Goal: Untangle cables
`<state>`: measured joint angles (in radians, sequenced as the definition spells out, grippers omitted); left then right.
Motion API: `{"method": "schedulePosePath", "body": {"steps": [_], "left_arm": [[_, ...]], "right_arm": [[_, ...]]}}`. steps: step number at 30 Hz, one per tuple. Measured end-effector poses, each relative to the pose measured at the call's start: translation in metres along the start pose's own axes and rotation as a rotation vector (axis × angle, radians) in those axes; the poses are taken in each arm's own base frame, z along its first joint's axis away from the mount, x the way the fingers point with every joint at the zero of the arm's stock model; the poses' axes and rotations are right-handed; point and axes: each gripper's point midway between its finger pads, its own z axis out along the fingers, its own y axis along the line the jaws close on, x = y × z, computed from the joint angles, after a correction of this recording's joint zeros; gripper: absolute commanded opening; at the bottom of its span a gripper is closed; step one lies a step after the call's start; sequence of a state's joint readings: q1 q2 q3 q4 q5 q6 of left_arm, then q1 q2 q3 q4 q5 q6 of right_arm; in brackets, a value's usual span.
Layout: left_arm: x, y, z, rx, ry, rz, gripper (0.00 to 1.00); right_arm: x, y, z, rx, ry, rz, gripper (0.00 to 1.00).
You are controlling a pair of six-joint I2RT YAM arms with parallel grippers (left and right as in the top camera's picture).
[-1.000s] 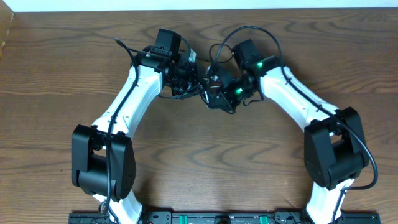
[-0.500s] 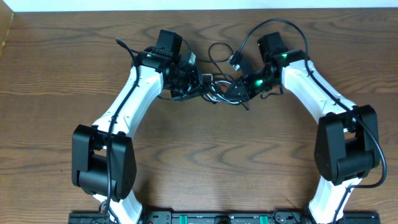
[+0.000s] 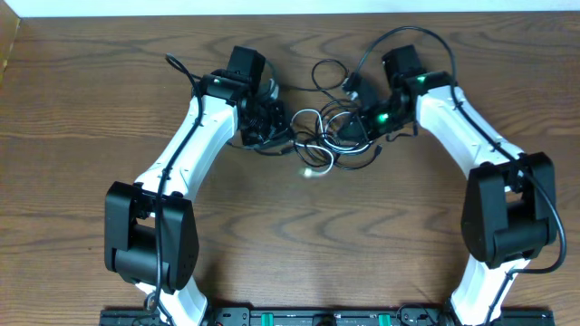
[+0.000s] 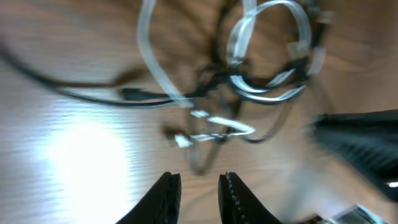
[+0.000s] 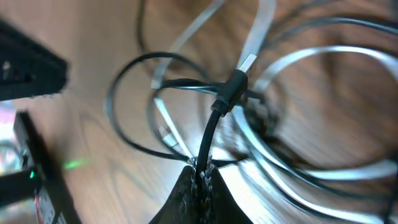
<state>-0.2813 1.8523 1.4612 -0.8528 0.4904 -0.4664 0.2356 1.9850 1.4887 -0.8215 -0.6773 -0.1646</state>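
Observation:
The cables [image 3: 317,131] lie in a loose tangle of black and white loops at the back middle of the table, between my two grippers. My left gripper [image 3: 279,127] sits just left of the tangle. In the left wrist view its jaws [image 4: 200,179] stand a little apart with bare wood between them, and the white cable [image 4: 148,59] and black loops lie ahead of the tips. My right gripper [image 3: 350,129] is at the tangle's right side. In the right wrist view it [image 5: 202,169] is shut on a black cable [image 5: 219,115] whose plug end sticks up just past the fingers.
The arms' own thick black cords [image 3: 399,34] [image 3: 177,65] arch above the right wrist and trail off the left arm. The table's far edge [image 3: 290,13] runs close behind the tangle. Both arm bases [image 3: 149,244] stand near the front edge.
The right gripper has pulled its black cable rightward and back, spreading the tangle into wider loops. The left gripper has opened and let go of the cables.

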Motion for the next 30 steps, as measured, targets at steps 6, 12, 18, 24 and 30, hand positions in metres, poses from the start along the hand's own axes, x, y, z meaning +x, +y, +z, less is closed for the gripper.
{"method": "schedulePosePath", "body": {"steps": [6,12,18,24,30], "left_arm": [[-0.006,0.029,-0.002,-0.162,-0.048,0.013,0.33],[-0.017,0.031,-0.004,-0.186,-0.094,0.098,0.4],[-0.024,0.012,-0.002,-0.098,-0.107,0.235,0.43],[-0.024,-0.007,-0.001,-0.003,-0.106,0.328,0.44],[-0.019,-0.008,-0.001,0.014,-0.084,0.341,0.44]], "right_arm": [[-0.009,-0.036,-0.035,0.056,-0.089,0.129,0.01],[-0.033,-0.011,-0.074,-0.002,-0.224,0.053,0.01],[-0.055,0.06,-0.158,0.055,-0.441,-0.119,0.01],[-0.038,0.106,-0.221,0.149,-0.563,-0.173,0.01],[-0.016,0.102,-0.204,0.167,-0.463,-0.087,0.01]]}}
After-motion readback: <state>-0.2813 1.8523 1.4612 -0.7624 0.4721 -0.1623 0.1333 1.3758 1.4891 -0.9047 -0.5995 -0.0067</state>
